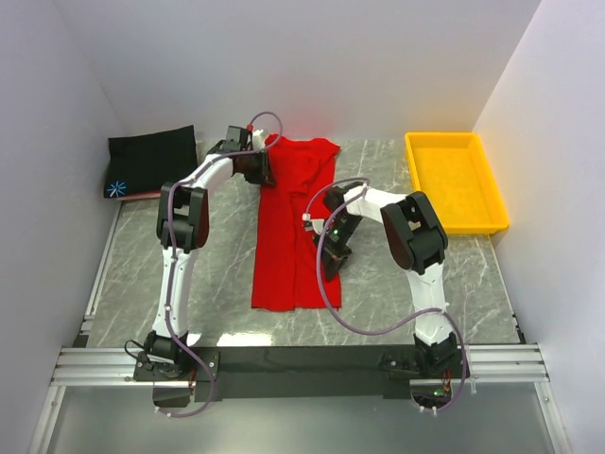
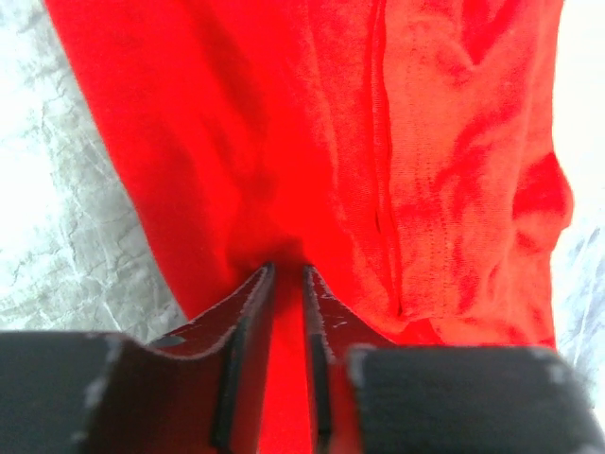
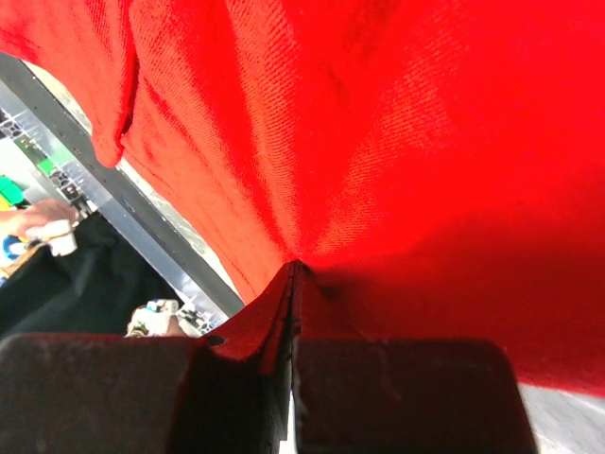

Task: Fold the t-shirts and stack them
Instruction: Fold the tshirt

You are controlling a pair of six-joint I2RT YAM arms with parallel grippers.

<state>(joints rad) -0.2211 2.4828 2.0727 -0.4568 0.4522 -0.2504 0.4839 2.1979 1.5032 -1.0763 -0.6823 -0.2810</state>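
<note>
I see the plain bright red cloth t-shirt flat mid-tabletop, its long axis running 12 to 6, sleeves toward 12. My left claw opens over its 11 o'clock shoulder; my right claw is clamped on its 3 o'clock edge. The yellow plastic tray sits at 2.

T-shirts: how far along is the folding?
Done: the black t-shirt lies folded at the far left corner. In hand: the red t-shirt, laid out lengthwise, is released by the left claw near its shoulder and pinched by the right claw at its side edge. Left: finish folding it and stack it.

Red t-shirt cropped by wrist views
</note>
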